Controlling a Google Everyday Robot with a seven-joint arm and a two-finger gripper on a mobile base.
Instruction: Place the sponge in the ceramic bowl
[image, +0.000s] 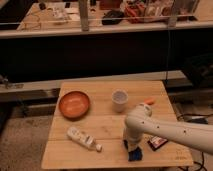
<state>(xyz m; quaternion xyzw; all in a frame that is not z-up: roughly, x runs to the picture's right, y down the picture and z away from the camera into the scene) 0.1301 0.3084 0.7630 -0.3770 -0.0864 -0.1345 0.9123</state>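
Note:
The ceramic bowl (74, 104), orange-brown and shallow, sits on the left part of the wooden table (105, 125). The sponge (135, 154), dark blue, lies near the table's front edge, right of centre. My gripper (131, 145) comes down from the white arm (170, 131) directly onto the sponge's upper end, and the arm hides part of it. The bowl is well to the left of and behind the gripper.
A white cup (119, 100) stands mid-table behind the arm. A white tube-like bottle (83, 138) lies at front left. A dark red-and-black packet (157, 142) lies right of the sponge. An orange stick (148, 102) shows behind the arm. Cluttered shelves stand beyond.

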